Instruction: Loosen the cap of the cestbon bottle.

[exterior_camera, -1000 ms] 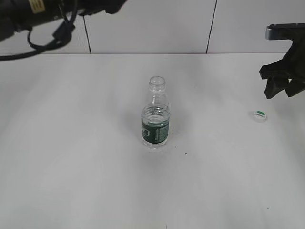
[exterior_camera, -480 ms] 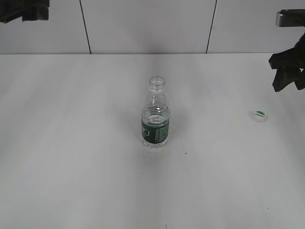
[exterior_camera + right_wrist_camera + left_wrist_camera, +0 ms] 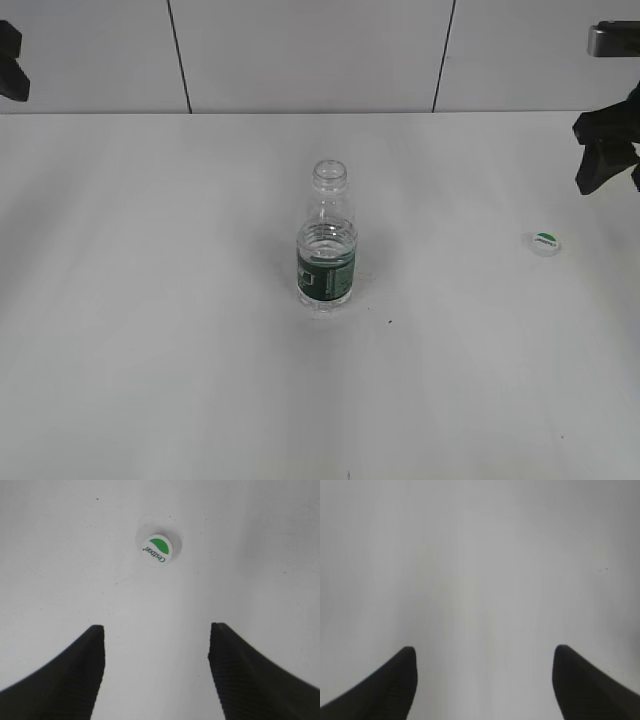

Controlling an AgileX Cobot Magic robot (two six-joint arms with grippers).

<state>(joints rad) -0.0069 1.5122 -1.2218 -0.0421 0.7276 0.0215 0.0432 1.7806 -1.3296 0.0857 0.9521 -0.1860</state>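
Observation:
The cestbon bottle [image 3: 326, 243] stands upright in the middle of the white table, clear with a dark green label and an open neck with no cap on it. The cap [image 3: 545, 242], white with a green top, lies on the table far to the bottle's right; it also shows in the right wrist view [image 3: 157, 550]. My right gripper [image 3: 607, 165] is open and empty, raised above and behind the cap; its jaws [image 3: 156, 630] frame bare table. My left gripper [image 3: 485, 652] is open and empty over bare table, and only a corner of it shows at the far left edge [image 3: 8, 62].
A tiled wall [image 3: 320, 50] runs behind the table. A few small dark specks [image 3: 390, 321] mark the tabletop near the bottle.
The left arm has pulled away down and left, almost out of the exterior view. The right gripper has risen and moved right, away from the cap. Bottle and cap have not moved.

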